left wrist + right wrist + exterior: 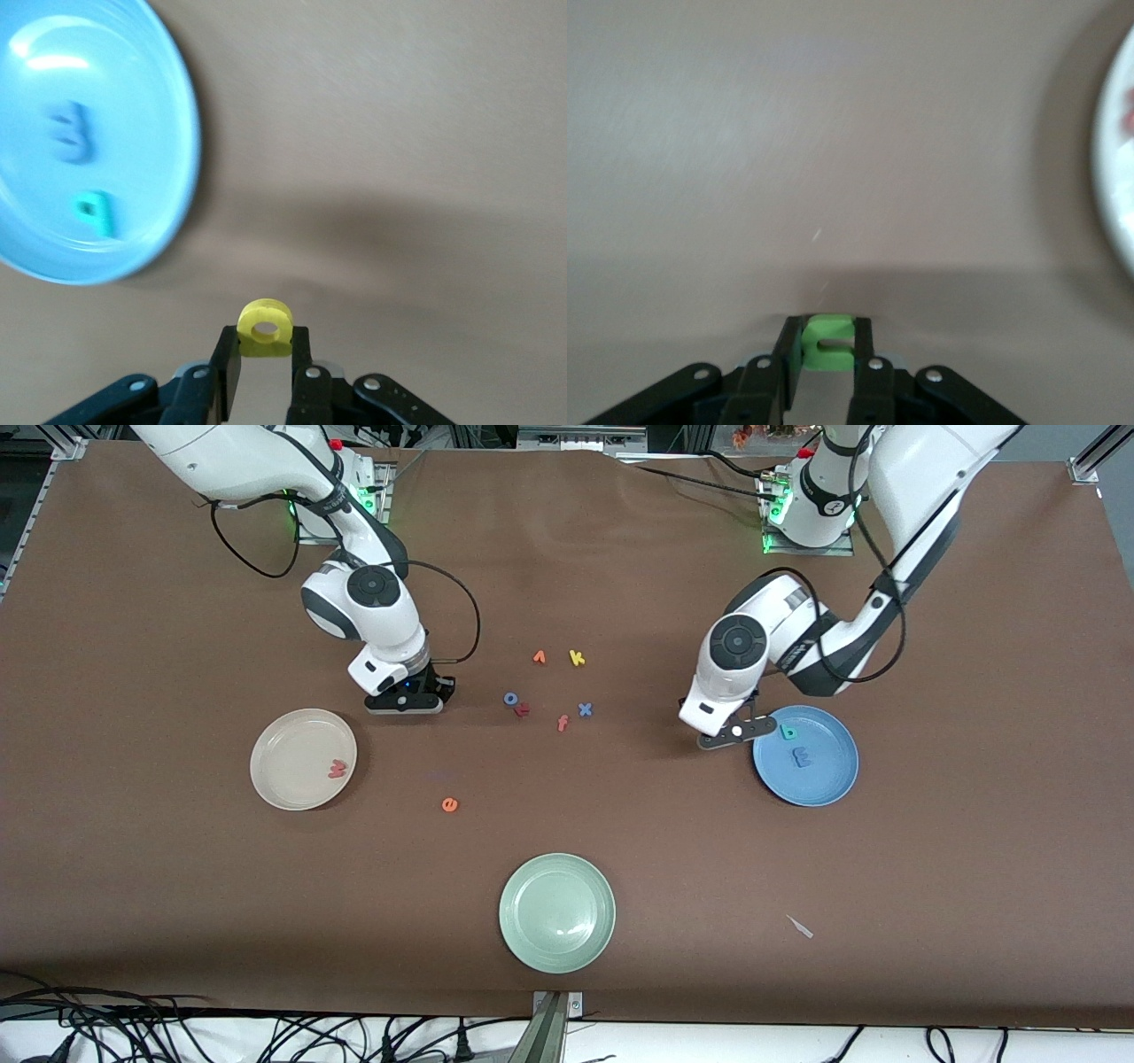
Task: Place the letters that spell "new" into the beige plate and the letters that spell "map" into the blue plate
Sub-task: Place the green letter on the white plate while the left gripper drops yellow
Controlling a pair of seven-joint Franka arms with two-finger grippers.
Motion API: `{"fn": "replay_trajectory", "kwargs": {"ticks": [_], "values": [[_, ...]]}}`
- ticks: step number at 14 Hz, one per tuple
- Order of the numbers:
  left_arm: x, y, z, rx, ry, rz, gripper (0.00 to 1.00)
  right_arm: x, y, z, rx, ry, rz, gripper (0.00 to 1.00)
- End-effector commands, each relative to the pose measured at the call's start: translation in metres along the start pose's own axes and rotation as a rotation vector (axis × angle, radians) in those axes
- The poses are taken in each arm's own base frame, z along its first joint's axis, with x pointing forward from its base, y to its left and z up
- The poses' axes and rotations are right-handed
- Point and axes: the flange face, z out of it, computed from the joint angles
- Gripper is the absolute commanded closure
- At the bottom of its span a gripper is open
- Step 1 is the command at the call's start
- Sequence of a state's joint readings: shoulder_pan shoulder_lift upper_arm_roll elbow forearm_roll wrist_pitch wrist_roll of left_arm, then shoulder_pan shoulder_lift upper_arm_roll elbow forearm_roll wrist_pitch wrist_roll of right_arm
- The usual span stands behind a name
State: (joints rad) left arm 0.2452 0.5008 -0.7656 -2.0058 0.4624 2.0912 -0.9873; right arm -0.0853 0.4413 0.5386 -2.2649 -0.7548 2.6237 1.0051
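Note:
My left gripper (732,734) (266,341) is shut on the yellow "p" (265,326), low over the table beside the blue plate (828,784) (168,133). In that plate lie the teal "a" (788,732) (93,212) and the periwinkle "m" (803,758) (73,133). My right gripper (405,704) (828,341) is shut on the green "n" (829,343), low over the table beside the beige plate (283,771) (1112,177). The salmon "w" (337,768) rests in the beige plate. The orange "e" (449,804) lies on the table, nearer to the front camera than the right gripper.
A pale green plate (556,912) sits near the front edge. Mid-table lie loose letters: an orange caret (539,657), yellow "k" (577,658), blue "o" (511,699), a red letter (523,709), orange "f" (563,723) and blue "x" (585,709). A small pale scrap (800,926) lies toward the left arm's end.

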Motion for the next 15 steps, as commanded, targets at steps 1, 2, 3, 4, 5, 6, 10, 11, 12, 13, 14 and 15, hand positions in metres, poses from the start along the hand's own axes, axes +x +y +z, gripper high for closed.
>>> {"fn": "replay_trajectory", "kwargs": {"ticks": [1,2,3,4,5,6,10,11,12,13,14,15], "values": [[0.027,-0.051,-0.025,0.019,-0.033,0.087,0.97,0.039,0.008,-0.020,-0.085,0.022,-0.089,0.87],[0.036,-0.069,-0.024,0.014,-0.051,0.124,0.96,0.050,0.014,-0.025,-0.094,0.018,-0.129,0.87],[0.042,-0.081,-0.018,0.010,-0.064,0.158,0.96,0.063,0.027,-0.029,-0.085,0.006,-0.150,0.87],[0.047,-0.090,-0.013,0.003,-0.076,0.172,0.96,0.077,0.044,-0.032,-0.061,-0.009,-0.176,0.87],[0.051,-0.094,-0.004,-0.001,-0.092,0.177,0.96,0.087,0.061,-0.034,-0.037,-0.023,-0.212,0.87],[0.056,-0.103,0.005,-0.001,-0.100,0.171,0.96,0.095,0.082,-0.034,-0.022,-0.034,-0.238,0.87],[0.080,-0.148,0.050,0.022,-0.141,0.182,0.94,0.105,0.141,-0.026,-0.019,-0.055,-0.315,0.85],[0.084,-0.154,0.062,0.028,-0.143,0.196,0.93,0.106,0.153,-0.023,-0.019,-0.061,-0.323,0.76],[0.086,-0.156,0.072,0.026,-0.142,0.206,0.89,0.105,0.162,-0.021,-0.017,-0.066,-0.315,0.46],[0.086,-0.155,0.078,0.028,-0.146,0.214,0.58,0.105,0.163,-0.020,-0.014,-0.069,-0.310,0.31],[0.087,-0.157,0.078,0.029,-0.143,0.211,0.01,0.105,0.163,-0.021,-0.006,-0.072,-0.296,0.17],[0.086,-0.158,0.071,0.039,-0.142,0.209,0.00,0.105,0.163,-0.020,0.006,-0.078,-0.281,0.15]]}}
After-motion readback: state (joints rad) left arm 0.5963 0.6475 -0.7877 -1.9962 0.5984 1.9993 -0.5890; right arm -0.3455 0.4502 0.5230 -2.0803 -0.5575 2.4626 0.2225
